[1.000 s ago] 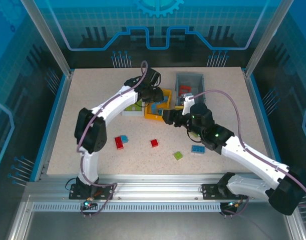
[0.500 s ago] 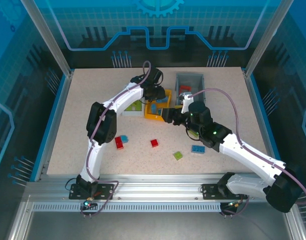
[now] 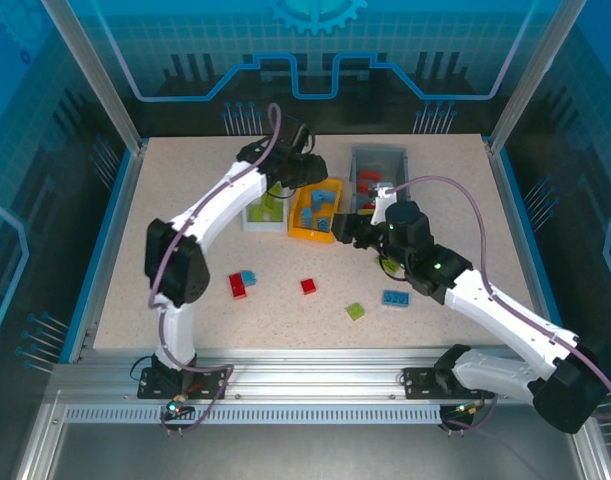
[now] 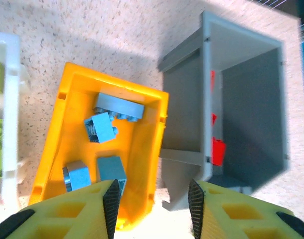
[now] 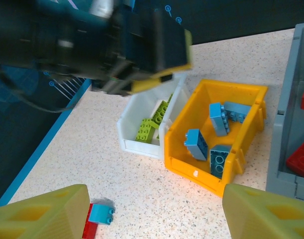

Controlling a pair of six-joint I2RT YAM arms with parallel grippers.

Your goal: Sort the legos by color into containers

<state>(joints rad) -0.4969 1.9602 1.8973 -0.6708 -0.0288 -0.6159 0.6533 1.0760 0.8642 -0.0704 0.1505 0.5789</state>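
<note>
Three containers stand side by side at the back: a white bin (image 3: 253, 212) with lime green legos (image 5: 151, 125), an orange-yellow bin (image 3: 307, 232) with several blue legos (image 4: 103, 130), and a grey bin (image 3: 395, 160) with red legos (image 4: 218, 152). My left gripper (image 3: 313, 176) hovers open above the yellow bin's back edge, with nothing between its fingers. My right gripper (image 3: 337, 228) is open and empty just right of the yellow bin's near corner. Loose on the table lie a blue brick on a red one (image 3: 242, 283), a red brick (image 3: 308, 286), a green brick (image 3: 356, 311) and a blue brick (image 3: 393, 297).
The loose bricks lie in the table's near half, between the two arms. The right forearm (image 3: 485, 300) crosses the table's right side. A raised blue edge (image 3: 113, 230) and glass walls close the table in.
My left gripper has opened and drawn up and slightly back over the yellow bin, so the blue bricks inside show. The right gripper has shifted slightly right.
</note>
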